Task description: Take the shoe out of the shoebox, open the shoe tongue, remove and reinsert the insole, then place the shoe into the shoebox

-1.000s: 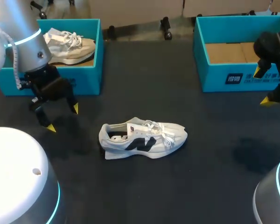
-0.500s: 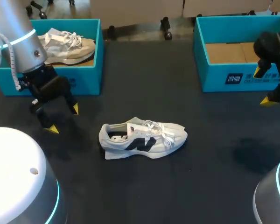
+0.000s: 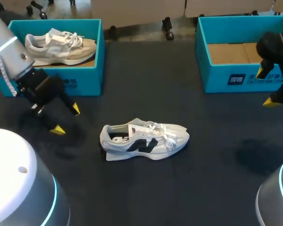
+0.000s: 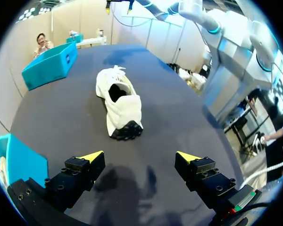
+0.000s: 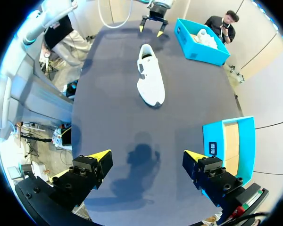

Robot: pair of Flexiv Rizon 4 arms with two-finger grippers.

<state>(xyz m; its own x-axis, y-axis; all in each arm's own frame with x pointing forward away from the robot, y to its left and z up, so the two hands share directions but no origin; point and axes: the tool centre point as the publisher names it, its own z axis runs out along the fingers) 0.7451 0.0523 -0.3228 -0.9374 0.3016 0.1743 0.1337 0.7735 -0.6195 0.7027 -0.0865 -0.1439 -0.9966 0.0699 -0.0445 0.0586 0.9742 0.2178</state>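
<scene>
Shoe: white, lying mid-desk, apart from the empty right shoebox. Removal judged done; tongue, insole and return to box outstanding. Left jaws: released, empty, near the heel. Right jaws: released, empty, beside the right shoebox.

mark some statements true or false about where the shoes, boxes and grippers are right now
1. The white shoe stands on the table, outside both boxes. True.
2. The left gripper is shut on the white shoe. False: it is open, apart from the shoe, holding nothing.
3. The right box has a shoe in it. False: it holds no shoe.
4. The left box holds a beige shoe. True.
5. The right gripper is open. True.
</scene>
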